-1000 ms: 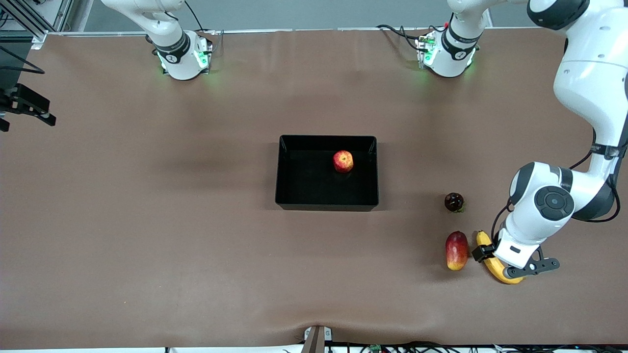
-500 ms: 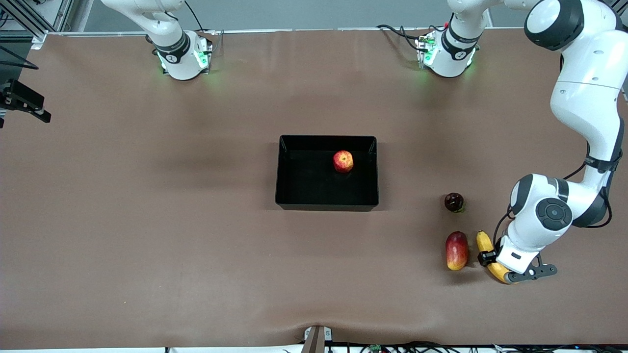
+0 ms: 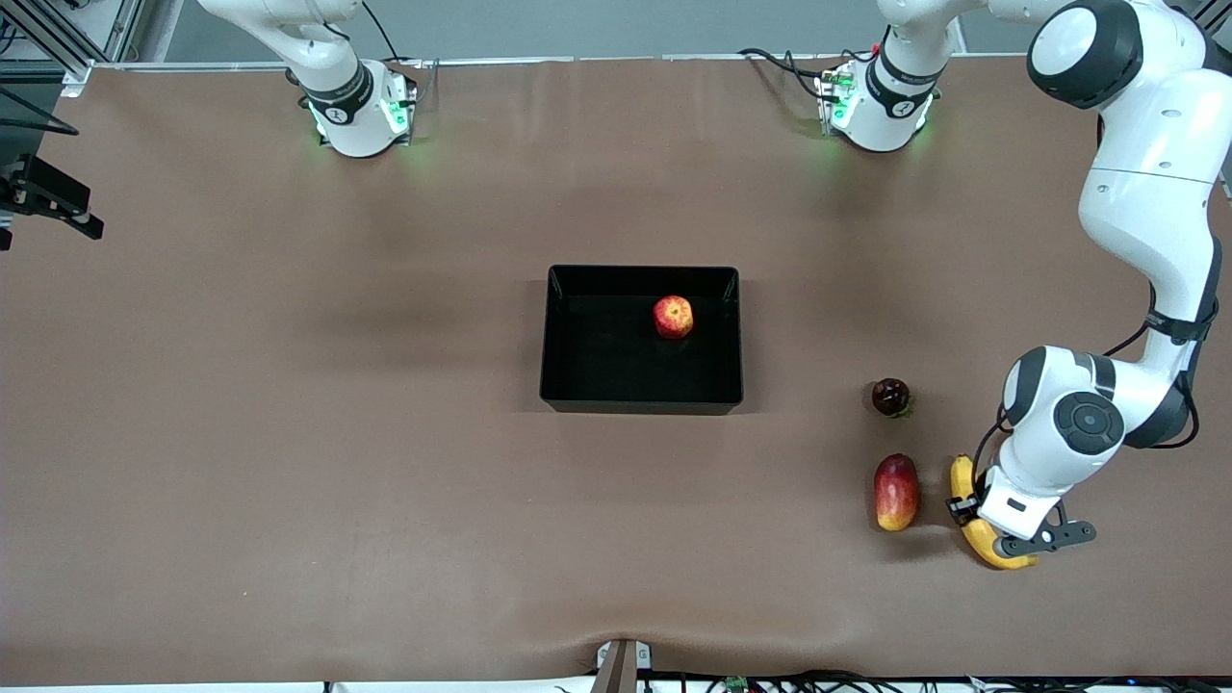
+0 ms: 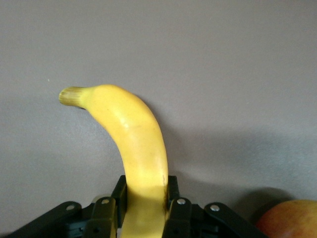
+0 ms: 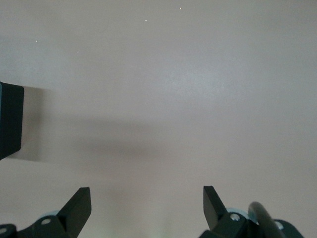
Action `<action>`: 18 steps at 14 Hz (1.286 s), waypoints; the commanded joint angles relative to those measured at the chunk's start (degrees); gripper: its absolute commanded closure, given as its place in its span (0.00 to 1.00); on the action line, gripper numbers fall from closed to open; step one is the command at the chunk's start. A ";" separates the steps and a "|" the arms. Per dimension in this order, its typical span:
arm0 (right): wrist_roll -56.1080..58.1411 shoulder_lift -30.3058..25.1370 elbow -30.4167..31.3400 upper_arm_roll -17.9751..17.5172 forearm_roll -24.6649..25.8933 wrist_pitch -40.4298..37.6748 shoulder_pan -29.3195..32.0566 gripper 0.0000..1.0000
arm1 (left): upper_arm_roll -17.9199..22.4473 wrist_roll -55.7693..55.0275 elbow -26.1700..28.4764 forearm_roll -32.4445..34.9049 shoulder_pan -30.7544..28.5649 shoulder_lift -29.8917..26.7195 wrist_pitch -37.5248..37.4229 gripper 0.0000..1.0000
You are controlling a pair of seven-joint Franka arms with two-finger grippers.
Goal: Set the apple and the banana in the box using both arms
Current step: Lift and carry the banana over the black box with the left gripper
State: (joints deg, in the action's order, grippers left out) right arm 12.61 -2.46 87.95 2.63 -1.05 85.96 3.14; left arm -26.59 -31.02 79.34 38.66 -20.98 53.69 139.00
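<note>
The yellow banana [image 3: 962, 477] lies on the brown table near the left arm's end, nearer the front camera than the box. My left gripper [image 3: 967, 510] is down on it and shut around its middle. In the left wrist view the banana [image 4: 141, 144] runs out from between the black fingers [image 4: 173, 187], stem end away from them. The red-yellow apple [image 3: 673, 317] sits inside the black box [image 3: 640, 402] at the table's middle. My right gripper [image 3: 82, 223] waits over the table's edge at the right arm's end, open and holding nothing [image 5: 147, 196].
A red-yellow mango-like fruit [image 3: 896, 492] lies right beside the banana, on the box's side of it, and its edge shows in the left wrist view [image 4: 292, 222]. A dark red round fruit [image 3: 890, 396] sits farther from the front camera. The black box's edge shows in the right wrist view.
The left gripper's fingers closed onto the banana. The banana shifted slightly toward the left arm's end and away from the mango-like fruit. The right gripper barely moved.
</note>
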 commanded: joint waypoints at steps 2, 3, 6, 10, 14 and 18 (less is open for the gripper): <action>-0.57 0.26 -1.29 0.27 -0.18 -1.15 -0.67 0.00 | -4.77 1.05 0.64 -3.24 -0.37 -5.16 -8.27 1.00; -0.57 0.26 -1.20 0.18 -0.18 -1.23 -0.68 0.00 | -6.35 1.05 0.73 -3.24 -0.37 -6.92 -11.53 1.00; -0.57 0.26 -1.20 0.27 -0.36 -1.23 -0.59 0.00 | -12.67 0.88 1.69 -3.24 -0.11 -12.28 -20.67 1.00; -0.57 0.35 -1.20 0.27 -0.45 -1.23 -0.41 0.00 | -19.89 -5.59 1.87 -3.24 4.09 -14.93 -28.33 1.00; -0.65 0.35 -1.20 0.18 -0.71 -1.59 -0.76 0.00 | -20.69 -23.08 1.52 -2.45 16.56 -14.41 -28.43 1.00; -0.65 0.26 -1.11 0.27 -0.80 -1.76 -0.24 0.00 | -18.76 -28.99 1.17 0.89 28.52 -12.74 -28.00 1.00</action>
State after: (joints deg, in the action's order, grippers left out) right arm 12.60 -2.46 87.89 2.53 -1.08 85.21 3.04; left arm -46.59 -58.06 81.52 37.78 4.05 40.08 111.40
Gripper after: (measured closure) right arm 0.000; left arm 0.652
